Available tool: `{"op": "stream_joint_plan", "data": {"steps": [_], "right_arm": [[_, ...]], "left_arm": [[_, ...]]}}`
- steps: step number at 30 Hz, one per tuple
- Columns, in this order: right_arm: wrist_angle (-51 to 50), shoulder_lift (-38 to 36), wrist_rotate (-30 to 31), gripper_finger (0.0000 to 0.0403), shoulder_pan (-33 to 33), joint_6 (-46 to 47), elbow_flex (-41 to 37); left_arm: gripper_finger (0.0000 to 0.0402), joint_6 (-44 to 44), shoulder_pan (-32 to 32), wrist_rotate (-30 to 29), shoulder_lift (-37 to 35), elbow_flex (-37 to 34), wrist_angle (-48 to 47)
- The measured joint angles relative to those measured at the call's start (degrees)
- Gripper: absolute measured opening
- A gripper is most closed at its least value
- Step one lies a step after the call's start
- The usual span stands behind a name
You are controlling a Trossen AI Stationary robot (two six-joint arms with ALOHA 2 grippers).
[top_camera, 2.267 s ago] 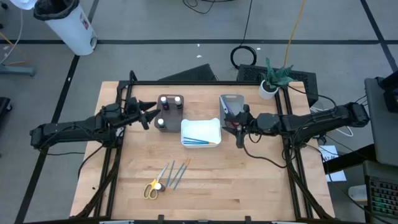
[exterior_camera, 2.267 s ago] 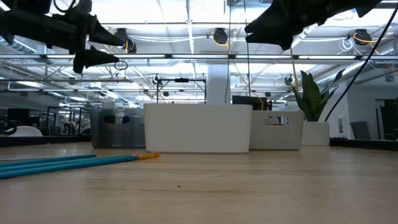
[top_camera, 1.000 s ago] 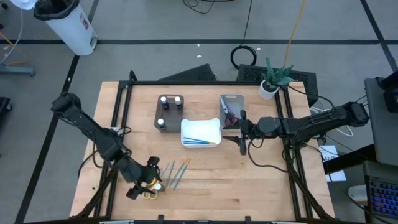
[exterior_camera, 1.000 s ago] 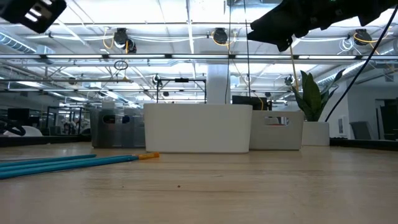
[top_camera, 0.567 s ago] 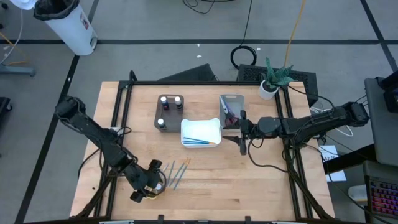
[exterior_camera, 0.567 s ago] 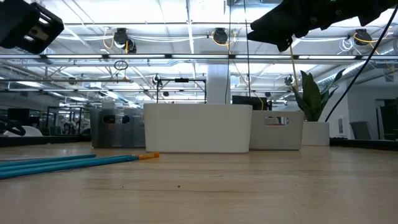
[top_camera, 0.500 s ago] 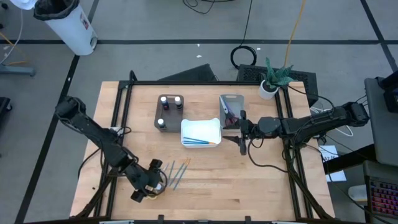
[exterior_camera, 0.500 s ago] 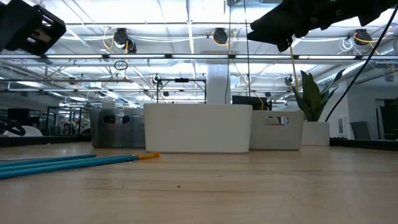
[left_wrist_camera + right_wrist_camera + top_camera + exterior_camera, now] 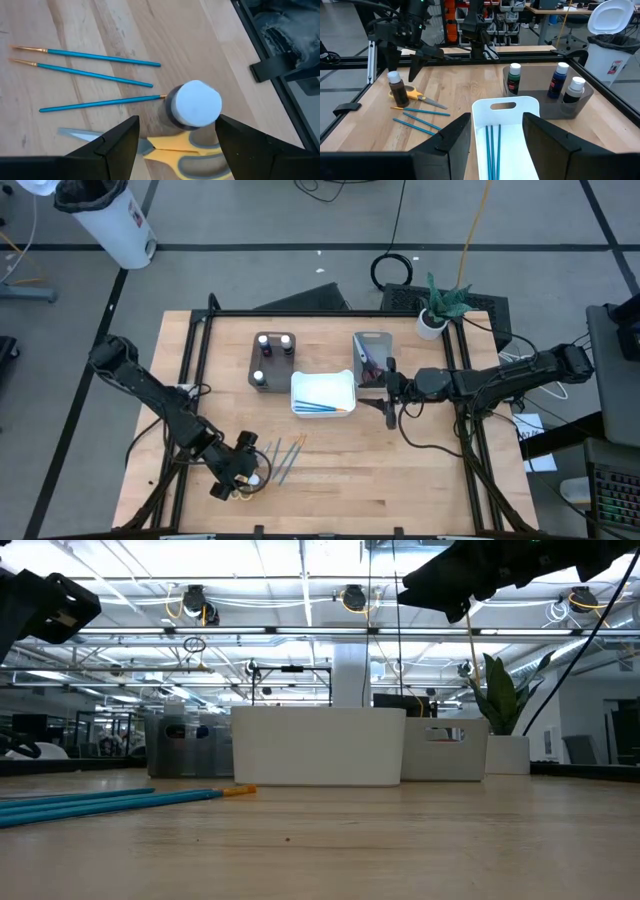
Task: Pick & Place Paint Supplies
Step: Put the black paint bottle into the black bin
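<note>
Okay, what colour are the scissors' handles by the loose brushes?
Yellow handles, clearest in the left wrist view.

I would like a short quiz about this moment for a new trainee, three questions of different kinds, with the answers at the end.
1. True or false: the left gripper is open above the white-capped paint bottle.
2. How many blue brushes lie loose on the table beside the yellow scissors?
A) one
B) three
C) five
3. Fill in: the paint bottles already put away stand in the ______ tray, next to the white tray holding more brushes.

Key: 1 true; 2 B; 3 brown. The right gripper waits near the grey tray.
</note>
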Motion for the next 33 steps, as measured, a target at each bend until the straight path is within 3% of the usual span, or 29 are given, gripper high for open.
{"op": "stream_joint_plan", "data": {"steps": [8, 21, 25, 33], "right_arm": [[0.00, 0.00, 0.00, 0.0169, 0.00, 0.00, 0.00], [0.00, 0.00, 0.00, 0.0169, 0.00, 0.66, 0.00], [-0.02, 0.00, 0.00, 0.0169, 0.00, 0.66, 0.00], [-0.02, 0.00, 0.00, 0.0169, 0.00, 0.55, 0.00]], "left_arm": [[0.0260, 0.80, -0.05, 2.52, 0.00, 0.00, 0.89], [0.0135, 2.19, -0.07, 3.96, 0.00, 0.00, 2.83], [0.0128, 3.25, -0.07, 3.77, -0.02, 0.00, 4.06], [0.0127, 0.05, 0.01, -2.07, -0.02, 0.00, 3.90]]}}
